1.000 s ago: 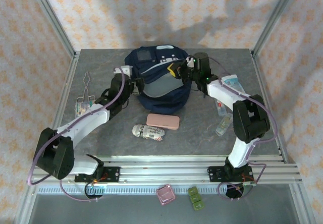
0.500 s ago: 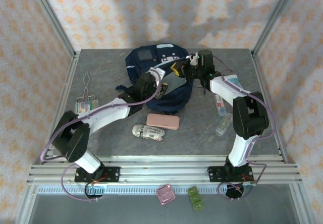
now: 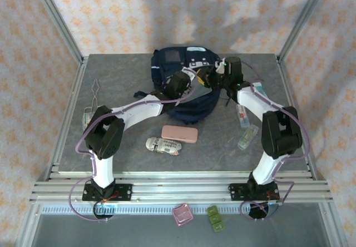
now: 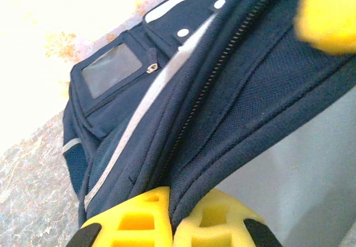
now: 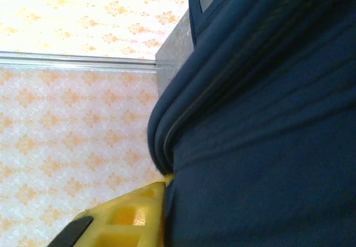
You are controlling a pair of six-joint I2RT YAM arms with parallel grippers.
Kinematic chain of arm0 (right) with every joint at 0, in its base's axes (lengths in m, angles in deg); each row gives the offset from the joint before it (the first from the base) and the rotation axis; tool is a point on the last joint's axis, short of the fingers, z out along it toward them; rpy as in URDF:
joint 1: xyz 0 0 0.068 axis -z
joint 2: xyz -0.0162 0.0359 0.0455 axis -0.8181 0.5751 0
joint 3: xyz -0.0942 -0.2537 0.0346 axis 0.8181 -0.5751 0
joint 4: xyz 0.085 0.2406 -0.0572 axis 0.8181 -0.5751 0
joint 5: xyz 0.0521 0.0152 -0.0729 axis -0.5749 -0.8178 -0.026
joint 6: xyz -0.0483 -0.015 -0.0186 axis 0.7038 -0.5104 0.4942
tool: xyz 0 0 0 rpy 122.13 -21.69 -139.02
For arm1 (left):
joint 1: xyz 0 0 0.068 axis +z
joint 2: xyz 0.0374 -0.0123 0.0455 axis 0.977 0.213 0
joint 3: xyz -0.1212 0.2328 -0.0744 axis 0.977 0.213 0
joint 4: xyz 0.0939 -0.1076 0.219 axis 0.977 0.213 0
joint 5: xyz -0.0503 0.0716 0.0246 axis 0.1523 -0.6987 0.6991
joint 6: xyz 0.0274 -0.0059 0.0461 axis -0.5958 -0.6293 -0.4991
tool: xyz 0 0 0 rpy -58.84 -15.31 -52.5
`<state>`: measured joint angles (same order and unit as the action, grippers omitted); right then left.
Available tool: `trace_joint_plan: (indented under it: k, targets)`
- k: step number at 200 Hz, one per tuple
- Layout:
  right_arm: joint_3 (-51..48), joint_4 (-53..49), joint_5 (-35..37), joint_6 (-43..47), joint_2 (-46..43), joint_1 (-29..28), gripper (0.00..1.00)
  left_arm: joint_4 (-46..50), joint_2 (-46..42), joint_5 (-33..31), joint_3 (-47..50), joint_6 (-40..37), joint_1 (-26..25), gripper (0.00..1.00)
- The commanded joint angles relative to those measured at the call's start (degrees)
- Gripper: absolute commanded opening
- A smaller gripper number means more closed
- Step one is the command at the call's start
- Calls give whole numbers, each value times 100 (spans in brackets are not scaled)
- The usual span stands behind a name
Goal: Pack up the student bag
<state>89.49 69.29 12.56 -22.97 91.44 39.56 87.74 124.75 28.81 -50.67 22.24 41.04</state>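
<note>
While the left end effector (image 4: 171,216) pinches the student bag (image 4: 250,91) rim, a hard pull may free the fabric. Whether the right end effector (image 3: 211,75) grips, I cannot tell.

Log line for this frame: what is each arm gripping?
left gripper: fingers shut on student bag rim | right gripper: against student bag, grip unclear | pink case: on table, not yet packed
</note>
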Motion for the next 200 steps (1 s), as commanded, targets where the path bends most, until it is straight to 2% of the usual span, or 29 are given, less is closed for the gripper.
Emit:
trace_joint_plan:
  k: [1, 18, 57, 72, 87, 104, 126, 155, 181, 200]
  targets:
    - [-306, -315, -90, 677, -755, -103, 26, 188, -22, -253, -297, 308, 249, 0]
    - [-806, -494, 396, 916, -1197, -103, 31, 433, 5, -369, -495, 562, 345, 0]
    - [-2362, -692, 1885, 865, -2277, -104, 41, 966, -109, 14, -707, 1216, 607, 0]
    - [-2937, -322, 2286, 599, -2371, -106, 44, 923, -262, 63, -566, 1297, 608, 0]
    - [-3157, 244, 2289, 400, -2066, -109, 47, 834, -439, 39, -393, 1398, 611, 0]
    - [-2944, 890, 1824, 239, -1363, -130, 48, 888, -584, -5, -311, 1532, 631, 0]
    - [-2374, 1252, 1878, 186, -511, -283, 49, 981, -774, -21, -191, 1667, 638, 0]
    - [-1515, 1141, 2053, 176, 377, -304, 47, 1076, -1255, -26, 250, 1859, 672, 0]
    - [-761, 891, 2131, 166, 1086, -303, 46, 1040, -1821, 358, 791, 2109, 680, 0]
    - [23, 439, 2268, 292, 1667, -270, 45, 1115, -1881, 546, 833, 2233, 674, 0]
